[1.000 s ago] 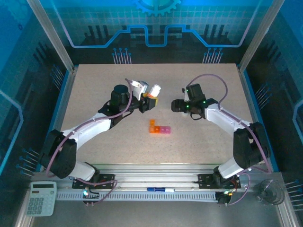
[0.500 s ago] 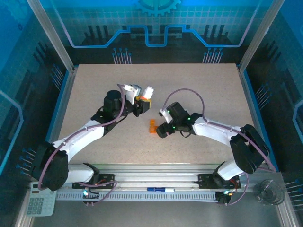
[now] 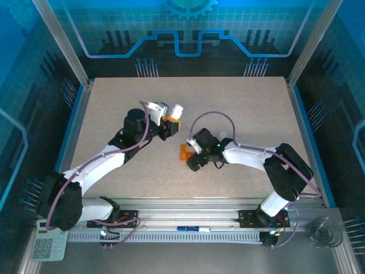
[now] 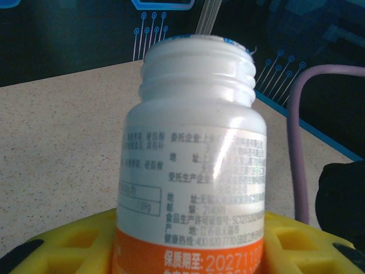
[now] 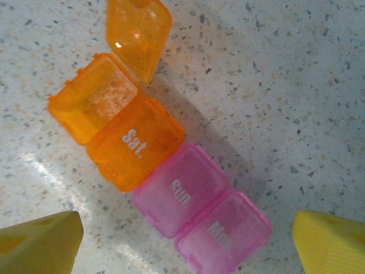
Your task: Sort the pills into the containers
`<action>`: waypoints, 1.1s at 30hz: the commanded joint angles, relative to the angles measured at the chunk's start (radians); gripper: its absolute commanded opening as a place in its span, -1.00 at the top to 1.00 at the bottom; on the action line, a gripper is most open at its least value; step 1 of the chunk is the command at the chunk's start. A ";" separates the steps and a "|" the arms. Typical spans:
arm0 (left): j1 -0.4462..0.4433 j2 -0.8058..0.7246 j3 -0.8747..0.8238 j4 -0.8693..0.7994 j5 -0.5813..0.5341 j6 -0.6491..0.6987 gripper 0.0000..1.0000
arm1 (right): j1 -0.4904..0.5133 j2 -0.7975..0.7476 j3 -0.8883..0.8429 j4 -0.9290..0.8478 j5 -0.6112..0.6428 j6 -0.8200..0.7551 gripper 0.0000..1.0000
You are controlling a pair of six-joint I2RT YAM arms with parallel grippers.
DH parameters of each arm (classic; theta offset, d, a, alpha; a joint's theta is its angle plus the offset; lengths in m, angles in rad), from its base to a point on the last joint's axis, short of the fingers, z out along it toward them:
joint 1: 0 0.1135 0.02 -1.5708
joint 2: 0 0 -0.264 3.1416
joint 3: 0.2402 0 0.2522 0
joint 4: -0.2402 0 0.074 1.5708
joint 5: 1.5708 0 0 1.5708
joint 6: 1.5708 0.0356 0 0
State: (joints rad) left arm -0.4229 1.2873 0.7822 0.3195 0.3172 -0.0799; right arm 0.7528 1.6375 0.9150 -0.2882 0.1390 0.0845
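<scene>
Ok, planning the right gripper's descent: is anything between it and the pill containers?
Nothing visible. The right gripper hangs open above the containers, its fingertips flanking the pink end with only bare table between.

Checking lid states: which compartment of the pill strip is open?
The orange end compartment beside Sat.: its lid stands flipped up, while Sat., Sun. and Mon. are shut.

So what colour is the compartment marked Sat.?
Orange; the Sat. compartment shows best in the right wrist view.

The containers (image 5: 165, 171) are translucent orange and pink with white day lettering. The bottle (image 4: 194, 165) is white with grey print and an orange band. The worktop (image 5: 296, 85) is beige, dark-speckled.
</scene>
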 commanded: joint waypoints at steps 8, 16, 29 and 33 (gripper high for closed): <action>0.019 -0.029 -0.003 -0.004 0.000 0.000 1.00 | 0.003 0.108 0.087 -0.024 0.049 -0.006 -0.90; 0.021 -0.029 -0.007 -0.007 0.002 -0.003 1.00 | -0.036 0.133 0.109 -0.017 0.024 0.038 -0.88; 0.021 -0.029 -0.004 -0.013 0.005 -0.002 1.00 | -0.108 0.164 0.145 -0.026 -0.014 0.077 -0.85; 0.021 -0.028 -0.001 -0.017 0.006 0.001 1.00 | -0.125 0.154 0.141 -0.023 -0.039 0.076 -0.85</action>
State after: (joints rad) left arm -0.4095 1.2873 0.7822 0.3012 0.3176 -0.0799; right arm 0.6399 1.7851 1.0386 -0.2989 0.1303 0.1432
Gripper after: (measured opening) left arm 0.449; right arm 0.927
